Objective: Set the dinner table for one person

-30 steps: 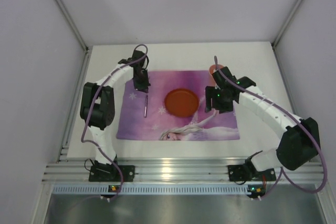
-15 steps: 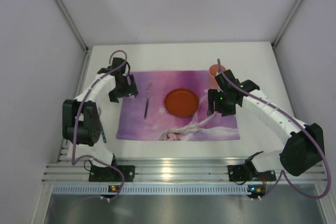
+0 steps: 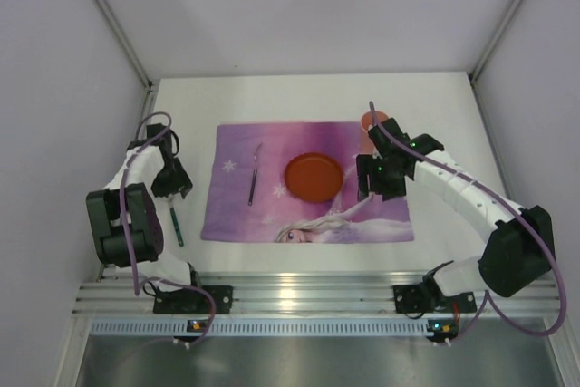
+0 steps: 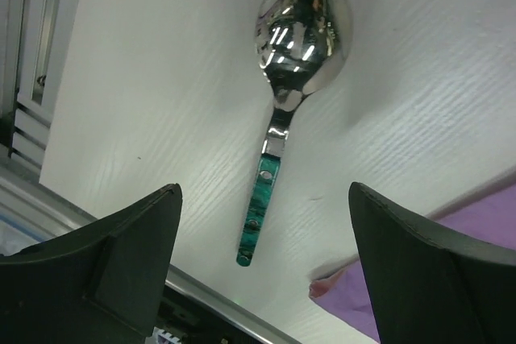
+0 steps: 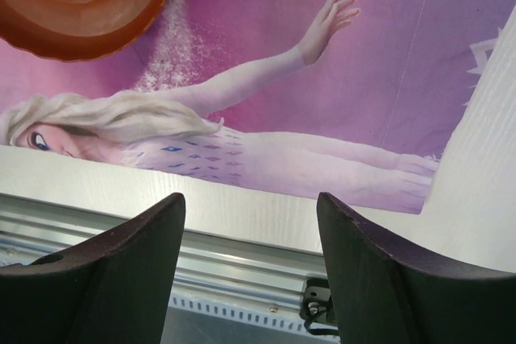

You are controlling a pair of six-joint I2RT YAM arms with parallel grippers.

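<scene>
I'm hovering my left gripper (image 4: 264, 191) wide open and empty, my right gripper (image 5: 248, 199) likewise. The dinner table (image 3: 299, 97) is carrying the placemat (image 3: 381, 219) at its middle, the orange plate (image 3: 313, 177) sitting on that, the spoon (image 4: 300, 34) lying by the left edge

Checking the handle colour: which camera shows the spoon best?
Left wrist: the spoon lies centred, shiny bowl and green handle clear. Top external shows only a dark sliver beside the placemat; right wrist misses it.
</scene>
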